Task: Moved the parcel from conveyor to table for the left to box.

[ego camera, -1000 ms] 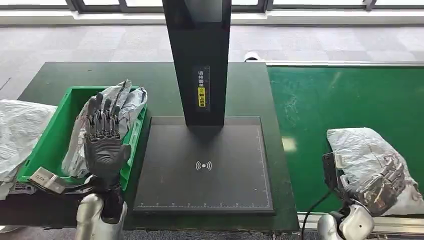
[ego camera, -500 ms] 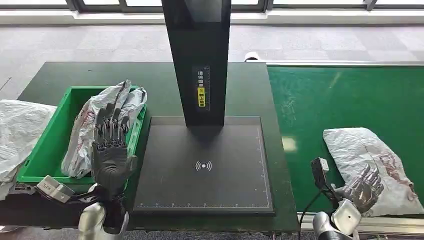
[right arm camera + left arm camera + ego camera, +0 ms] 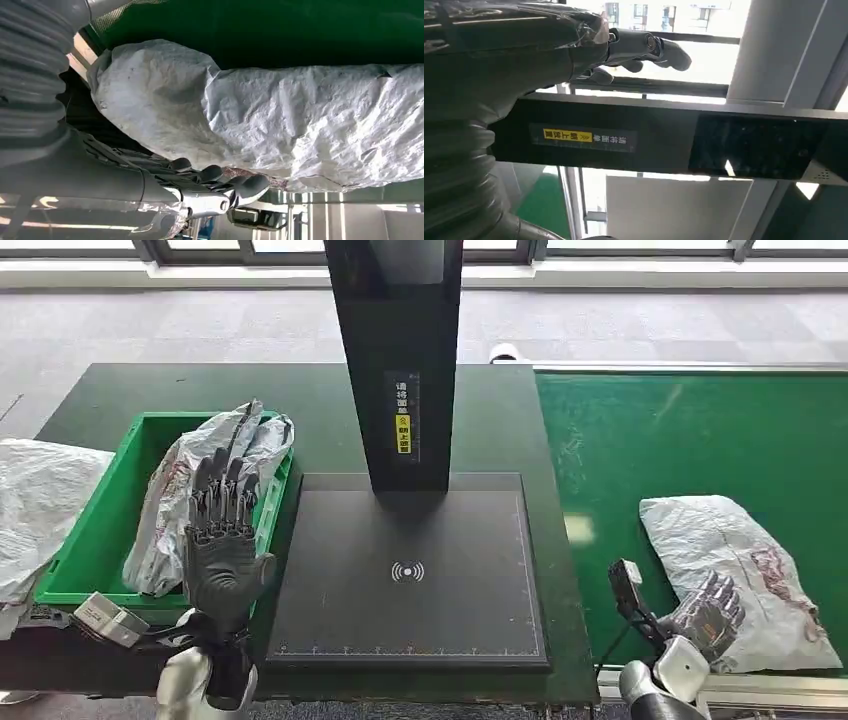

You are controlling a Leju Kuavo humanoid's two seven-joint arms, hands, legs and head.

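A grey crumpled parcel [image 3: 735,565] lies on the green conveyor belt [image 3: 690,430] at the right; the right wrist view shows the parcel [image 3: 300,120] close up. My right hand [image 3: 706,608] sits at its near left edge, fingers spread and touching the wrapping, not gripping it; in the wrist view the right hand [image 3: 200,187] lies alongside the parcel's edge. My left hand [image 3: 225,540] is raised with its fingers straight up and holds nothing, in front of the green box [image 3: 95,530]. A second grey parcel [image 3: 190,475] lies in that box. The left wrist view shows the left hand [image 3: 644,45] empty.
A black scanner plate [image 3: 410,570] with a tall black pillar [image 3: 397,360] stands on the dark green table [image 3: 300,400] between box and conveyor. A white bag [image 3: 35,500] lies left of the box. The conveyor's near rim [image 3: 770,690] runs beside my right arm.
My right hand has come down from above the parcel to its near left edge. The parcel has shifted a little to the left. My left hand has sunk slightly.
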